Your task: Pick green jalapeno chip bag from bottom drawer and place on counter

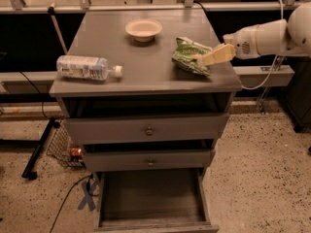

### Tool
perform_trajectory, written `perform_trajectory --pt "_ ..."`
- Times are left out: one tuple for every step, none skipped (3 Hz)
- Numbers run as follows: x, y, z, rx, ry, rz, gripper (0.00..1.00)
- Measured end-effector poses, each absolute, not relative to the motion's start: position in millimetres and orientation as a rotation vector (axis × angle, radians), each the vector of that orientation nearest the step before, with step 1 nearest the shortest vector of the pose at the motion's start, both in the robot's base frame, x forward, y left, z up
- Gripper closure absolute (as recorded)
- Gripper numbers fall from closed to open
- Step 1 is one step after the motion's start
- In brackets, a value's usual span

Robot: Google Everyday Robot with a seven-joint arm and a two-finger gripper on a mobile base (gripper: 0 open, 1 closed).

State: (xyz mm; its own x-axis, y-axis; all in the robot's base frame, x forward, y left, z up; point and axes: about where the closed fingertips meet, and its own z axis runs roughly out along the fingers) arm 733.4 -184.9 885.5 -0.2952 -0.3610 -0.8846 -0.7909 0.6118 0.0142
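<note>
The green jalapeno chip bag [190, 56] lies on the right side of the counter [146, 67]. My gripper [206, 59] reaches in from the right on the white arm [265, 35], and its cream tip rests against the bag's right edge, just above the counter. The bottom drawer [153, 198] is pulled out below the cabinet, and nothing shows inside it.
A clear plastic bottle [87, 67] lies on the counter's left side. A pale bowl [143, 29] stands at the back middle. The two upper drawers [148, 129] are slightly ajar. A wire basket [65, 147] and cables lie on the floor at the left.
</note>
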Motion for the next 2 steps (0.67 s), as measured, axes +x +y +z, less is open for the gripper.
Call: perform_trajectory --pt "727.9 -240.9 888.6 -0.78 1.929 0.479 0.0" --pt "720.8 -272.6 892.7 -0.7 1.944 0.415 0.0"
